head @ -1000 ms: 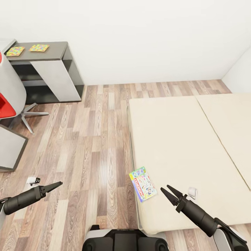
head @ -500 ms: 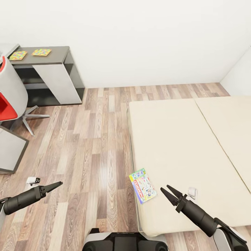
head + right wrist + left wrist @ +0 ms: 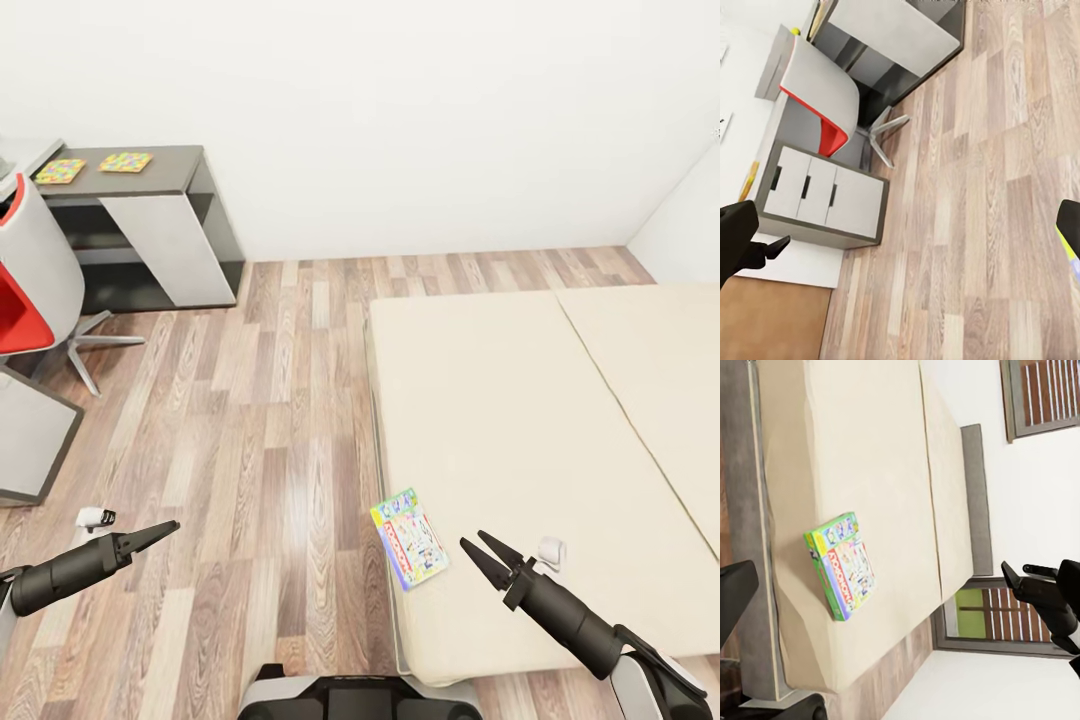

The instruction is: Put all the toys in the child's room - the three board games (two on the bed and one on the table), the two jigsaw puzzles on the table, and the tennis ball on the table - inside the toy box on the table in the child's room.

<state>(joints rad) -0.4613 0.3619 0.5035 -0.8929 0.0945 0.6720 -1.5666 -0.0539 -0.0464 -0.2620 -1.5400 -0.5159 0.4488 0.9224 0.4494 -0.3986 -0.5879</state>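
Fingers of the right gripper (image 3: 482, 550) stood parted and empty, those of the left (image 3: 160, 530) were wide open too, while the board game (image 3: 409, 537) lay near the bed (image 3: 520, 420) edge, just left of the right fingers, long axis running away from the robot

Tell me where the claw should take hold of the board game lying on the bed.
Probably its floor-side long edge. The board game lies flat at the bed's left edge, seemingly overhanging slightly, so a finger could slip beneath there. Bring the open right claw, the nearer one, in low from the floor side and pinch top and bottom faces.
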